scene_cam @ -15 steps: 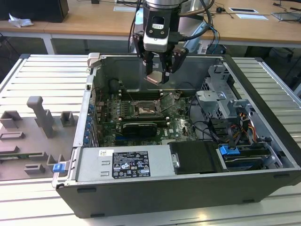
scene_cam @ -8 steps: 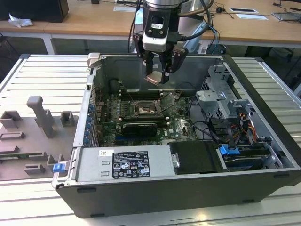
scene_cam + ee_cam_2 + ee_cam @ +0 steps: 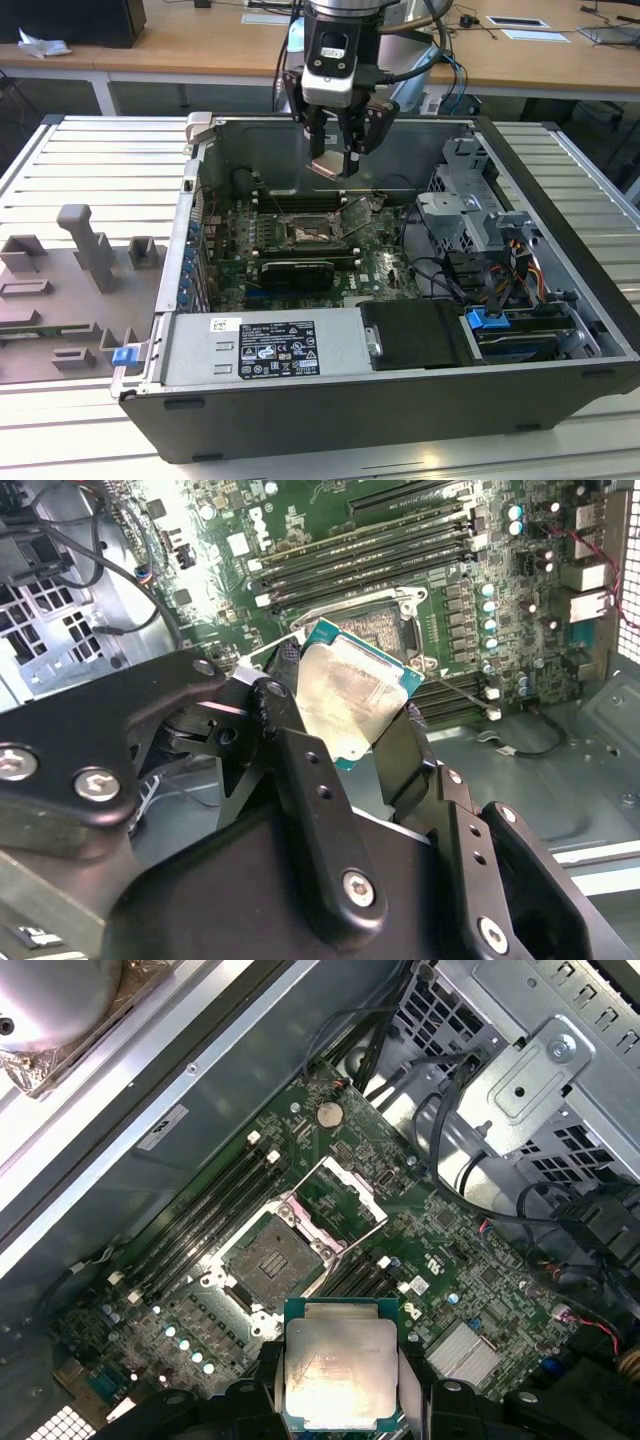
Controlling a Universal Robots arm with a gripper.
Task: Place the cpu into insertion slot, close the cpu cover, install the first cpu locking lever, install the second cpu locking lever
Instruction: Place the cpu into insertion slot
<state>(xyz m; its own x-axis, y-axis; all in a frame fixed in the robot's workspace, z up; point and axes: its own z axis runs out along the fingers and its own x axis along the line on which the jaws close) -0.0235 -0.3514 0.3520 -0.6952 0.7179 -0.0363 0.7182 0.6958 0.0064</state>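
My gripper (image 3: 336, 152) hangs above the open computer case, shut on the cpu (image 3: 327, 166). The cpu (image 3: 349, 694) is a small square chip with a pale metal face, clamped by its edges between two black fingers (image 3: 285, 742). Below it on the green board lies the insertion slot (image 3: 271, 1260), a dark square socket with a silvery rim, bare and uncovered. The cpu cover (image 3: 336, 1196) stands swung open beside the slot. In the first wrist view the cpu (image 3: 339, 1366) is apart from the slot and to one side of it. A thin locking lever (image 3: 462, 692) sticks out by the socket.
Long black memory slots (image 3: 205, 1222) flank the socket. A grey drive cage (image 3: 470, 215) with cables fills the case on the exterior view's right. The power supply (image 3: 262, 347) sits at the front. A grey fixture (image 3: 70, 275) rests on the table to the left.
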